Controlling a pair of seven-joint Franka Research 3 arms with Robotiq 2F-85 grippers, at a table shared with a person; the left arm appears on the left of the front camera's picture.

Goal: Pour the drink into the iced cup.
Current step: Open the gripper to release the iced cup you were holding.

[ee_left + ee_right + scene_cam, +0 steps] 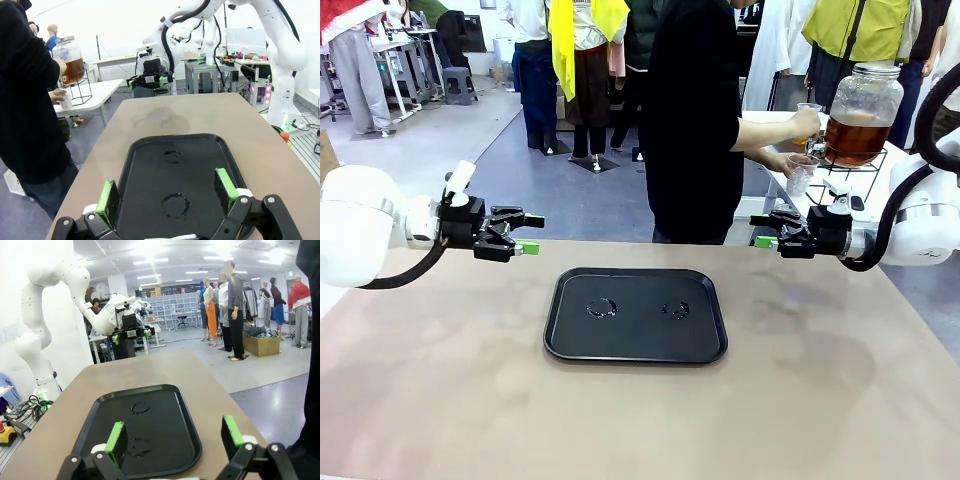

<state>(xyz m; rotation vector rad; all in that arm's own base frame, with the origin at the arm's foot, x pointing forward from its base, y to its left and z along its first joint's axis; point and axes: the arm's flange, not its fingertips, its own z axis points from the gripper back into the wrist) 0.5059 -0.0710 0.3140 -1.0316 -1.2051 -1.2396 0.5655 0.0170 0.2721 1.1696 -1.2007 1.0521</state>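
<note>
Jaws on our left gripper stand wide apart with nothing between them, hovering above the counter just off the left edge of the black tray. From the left wrist view we look forward across that tray between the two green pads, so we judge the arm is parked here to wait, not to grasp.

Moving toward the middle, the tray lies flat on the counter and carries no cup; we see two wet ring marks on it, which suggest where cups are meant to stand.

Beyond the far edge a person in black stands turned toward a side table. One hand holds a cup up at the glass dispenser jar, and the other hand holds a clear cup lower down; it has ice in it. The drink, amber-brown, sits in the lower part of that jar on its wire stand, well away from the tray.

On the right, our right gripper mirrors the left: jaws released and empty, facing the tray's right edge. We judge both arms are holding off until a cup and the drink reach the tray.
</note>
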